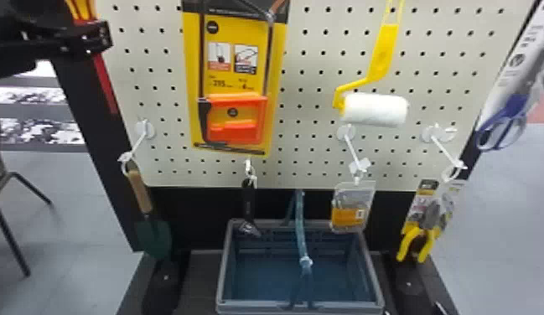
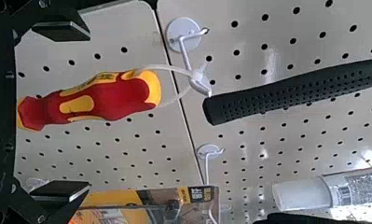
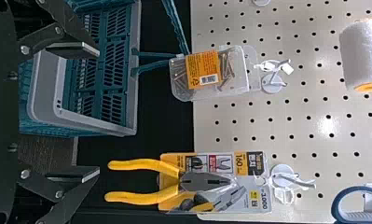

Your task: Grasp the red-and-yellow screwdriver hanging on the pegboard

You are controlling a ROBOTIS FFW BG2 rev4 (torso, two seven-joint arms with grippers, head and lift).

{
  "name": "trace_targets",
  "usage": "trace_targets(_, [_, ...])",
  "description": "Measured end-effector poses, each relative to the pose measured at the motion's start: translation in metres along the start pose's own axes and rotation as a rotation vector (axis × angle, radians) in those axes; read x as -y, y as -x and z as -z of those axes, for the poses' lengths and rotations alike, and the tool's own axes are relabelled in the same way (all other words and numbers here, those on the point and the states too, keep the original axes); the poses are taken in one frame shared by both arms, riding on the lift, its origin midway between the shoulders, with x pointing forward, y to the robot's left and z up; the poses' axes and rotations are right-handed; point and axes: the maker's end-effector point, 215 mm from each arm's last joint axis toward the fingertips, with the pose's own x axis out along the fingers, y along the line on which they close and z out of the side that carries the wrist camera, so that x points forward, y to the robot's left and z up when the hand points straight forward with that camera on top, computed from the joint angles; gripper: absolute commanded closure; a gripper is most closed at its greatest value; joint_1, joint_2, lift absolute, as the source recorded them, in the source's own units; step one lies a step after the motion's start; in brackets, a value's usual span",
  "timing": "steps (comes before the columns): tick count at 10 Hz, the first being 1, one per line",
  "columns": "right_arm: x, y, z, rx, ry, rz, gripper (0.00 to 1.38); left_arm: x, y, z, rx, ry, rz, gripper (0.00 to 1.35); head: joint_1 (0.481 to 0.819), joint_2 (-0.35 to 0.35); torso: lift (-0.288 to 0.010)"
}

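in the head view, the left gripper (image 1: 102, 37) was seen at the upper left, in front of the edge of the pegboard (image 1: 312, 104). in the left wrist view, the fingers of the left gripper (image 2: 88, 111) were spread wide, with nothing held. the red-and-yellow handle of the screwdriver (image 2: 113, 95) was framed between them, a gap being left on each side. the screwdriver was hung by a thin, pale tie (image 2: 167, 68) from a white hook (image 2: 187, 53), and its red shank was seen below the gripper in the head view. beside it, a black dimpled grip (image 2: 291, 91) was seen.

in the right wrist view, the fingers of the right gripper (image 3: 99, 111) were also parted widely, and nothing was held.

on the board, a packaged saw (image 1: 233, 121) was seen, and to its right a yellow-handled roller (image 1: 375, 109). lower down, a trowel (image 1: 153, 234), a black-handled tool (image 1: 248, 201), a pack of screws (image 1: 352, 209) and packaged pliers (image 1: 428, 213) were hung in a row. scissors (image 1: 503, 121) were seen at the far right. below the row, a grey-rimmed basket (image 1: 258, 306) was placed.
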Motion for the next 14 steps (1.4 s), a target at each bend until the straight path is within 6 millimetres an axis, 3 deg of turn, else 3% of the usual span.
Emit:
trace_targets(4, [0.0, 0.0, 0.0, -0.002, 0.001, 0.0, 0.39, 0.005, -0.016, 0.008, -0.045, 0.074, 0.169, 0.17, 0.549, 0.0, -0.1])
trace_targets(7, [0.0, 0.0, 0.001, -0.004, 0.002, -0.001, 0.39, 0.001, -0.015, -0.005, -0.018, 0.084, 0.251, 0.17, 0.549, 0.0, -0.1])
trace_targets(9, [0.0, 0.0, 0.001, -0.003, 0.003, -0.001, 0.39, 0.001, -0.014, -0.02, -0.007, 0.079, 0.292, 0.24, 0.549, 0.0, -0.1])
trace_targets(11, [0.0, -0.002, -0.001, 0.001, 0.005, -0.001, 0.39, 0.007, -0.018, -0.021, -0.004, 0.108, 0.347, 0.3, 0.549, 0.0, -0.1])
trace_targets(12, [0.0, -0.002, -0.001, 0.002, 0.005, -0.001, 0.39, 0.007, -0.018, -0.02, -0.006, 0.115, 0.357, 0.39, 0.549, 0.0, -0.1])
trace_targets(13, [0.0, -0.002, -0.001, 0.002, 0.005, -0.001, 0.39, 0.006, -0.018, -0.02, -0.007, 0.12, 0.359, 0.61, 0.549, 0.0, -0.1])
trace_targets(14, [0.0, -0.002, -0.001, 0.001, 0.005, -0.001, 0.39, 0.005, -0.018, -0.02, -0.009, 0.119, 0.36, 0.71, 0.549, 0.0, -0.1])
